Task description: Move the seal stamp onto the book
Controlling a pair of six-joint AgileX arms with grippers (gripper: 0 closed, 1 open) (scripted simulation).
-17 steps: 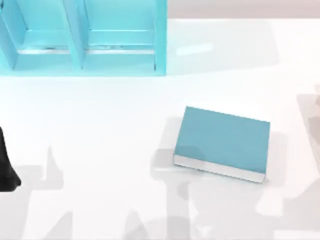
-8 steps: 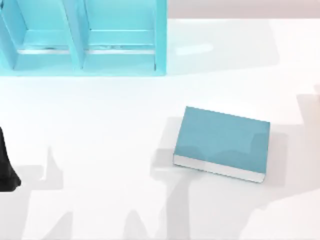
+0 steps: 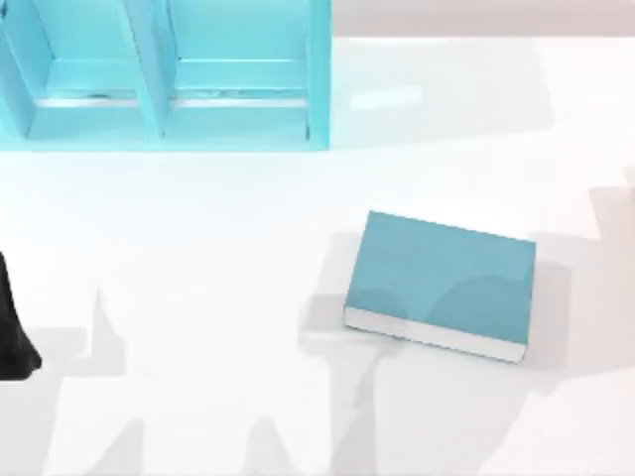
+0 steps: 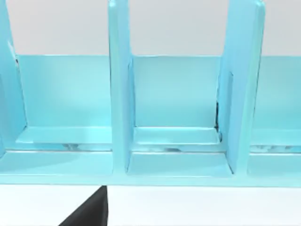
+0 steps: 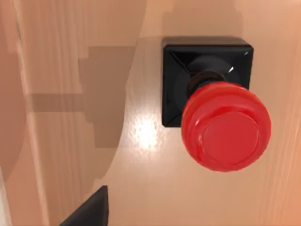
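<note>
The seal stamp (image 5: 214,110), a glossy red knob on a short neck over a black square base, stands upright on a tan surface directly below my right wrist camera, untouched, and I cannot tell how my right fingers stand. Over the last second only shadows have slid across the book (image 3: 444,280), so I judge my right arm is closing in. The book lies flat on the table (image 3: 198,248), bare, with my left arm (image 3: 12,332) parked far from it.

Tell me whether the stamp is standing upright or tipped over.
Upright. In the right wrist view the stamp sits with its black square base flat on the wooden surface, red knob pointing straight up at the camera.
</note>
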